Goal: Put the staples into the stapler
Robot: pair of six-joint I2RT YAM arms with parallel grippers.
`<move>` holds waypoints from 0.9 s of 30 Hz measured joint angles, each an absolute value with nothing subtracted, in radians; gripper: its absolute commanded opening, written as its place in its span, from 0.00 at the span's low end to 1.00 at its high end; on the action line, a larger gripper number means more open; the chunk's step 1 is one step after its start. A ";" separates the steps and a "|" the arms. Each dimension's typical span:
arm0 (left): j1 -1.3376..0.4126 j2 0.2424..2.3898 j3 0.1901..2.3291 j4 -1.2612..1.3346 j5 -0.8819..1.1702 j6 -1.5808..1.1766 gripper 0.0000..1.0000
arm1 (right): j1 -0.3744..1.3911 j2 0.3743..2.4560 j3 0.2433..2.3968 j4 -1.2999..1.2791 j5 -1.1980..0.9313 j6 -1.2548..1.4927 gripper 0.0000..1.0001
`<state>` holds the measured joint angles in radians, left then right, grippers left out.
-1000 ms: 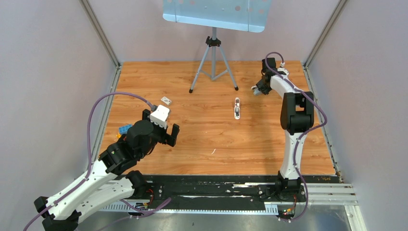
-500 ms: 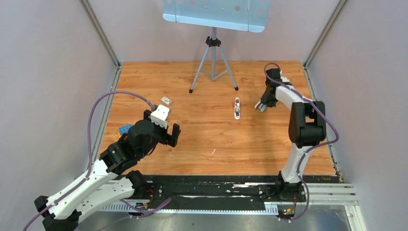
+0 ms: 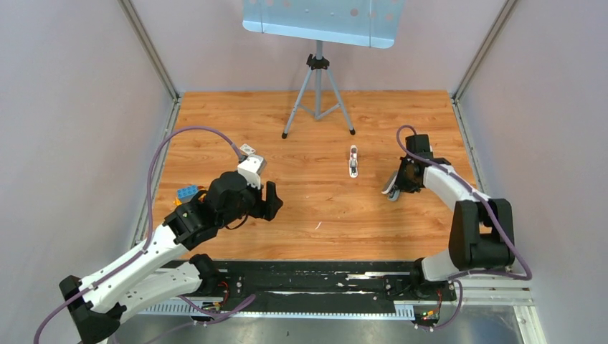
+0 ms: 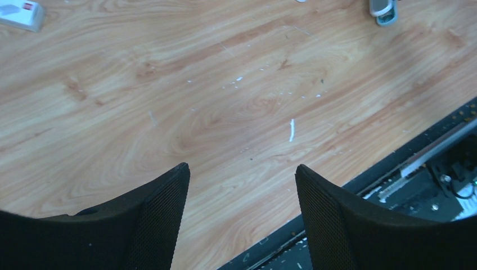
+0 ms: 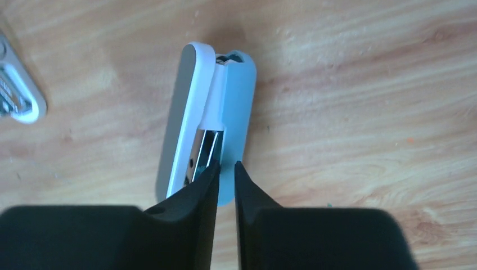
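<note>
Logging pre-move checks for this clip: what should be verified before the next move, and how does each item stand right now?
1. Right claw pinched on the stapler: ok.
2. Stapler opened wide enough for loading: not ok; its halves are only slightly parted.
3. Staples located: cannot tell; a small grey-and-white object lies mid-table, unidentified.
4. Left claw open and empty: ok.
5. White carton apart from both claws: ok.

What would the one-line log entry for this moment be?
right gripper: shut on stapler | left gripper: open, empty, above table | staples: not seen
</note>
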<state>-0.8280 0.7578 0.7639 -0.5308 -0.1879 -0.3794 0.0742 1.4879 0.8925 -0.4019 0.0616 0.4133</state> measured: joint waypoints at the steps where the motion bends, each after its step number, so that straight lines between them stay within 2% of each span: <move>1: -0.828 0.762 0.764 -0.529 -0.174 -0.399 0.69 | 0.075 1.459 0.867 -0.400 0.044 0.406 0.12; 7: -0.828 0.770 0.748 -0.483 -0.098 -0.496 0.65 | 0.105 1.320 0.743 -0.387 -0.044 0.376 0.13; 11: -0.828 0.771 0.720 -0.447 -0.068 -0.548 0.64 | 0.133 1.244 0.687 -0.388 -0.082 0.371 0.38; 14: -0.828 0.772 0.705 -0.434 -0.057 -0.574 0.64 | 0.136 1.184 0.660 -0.393 -0.076 0.380 0.49; 20: -0.828 0.772 0.699 -0.418 -0.051 -0.599 0.64 | 0.136 1.114 0.655 -0.395 0.011 0.425 0.55; 27: -0.828 0.757 0.688 -0.414 -0.053 -0.598 0.66 | 0.136 1.175 0.656 -0.379 0.061 0.474 0.52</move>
<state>-0.8280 0.7574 0.6876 -0.4141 -0.0532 -0.5983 0.1360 1.1751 0.6559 -0.3790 0.0608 0.4740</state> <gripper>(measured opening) 0.656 0.532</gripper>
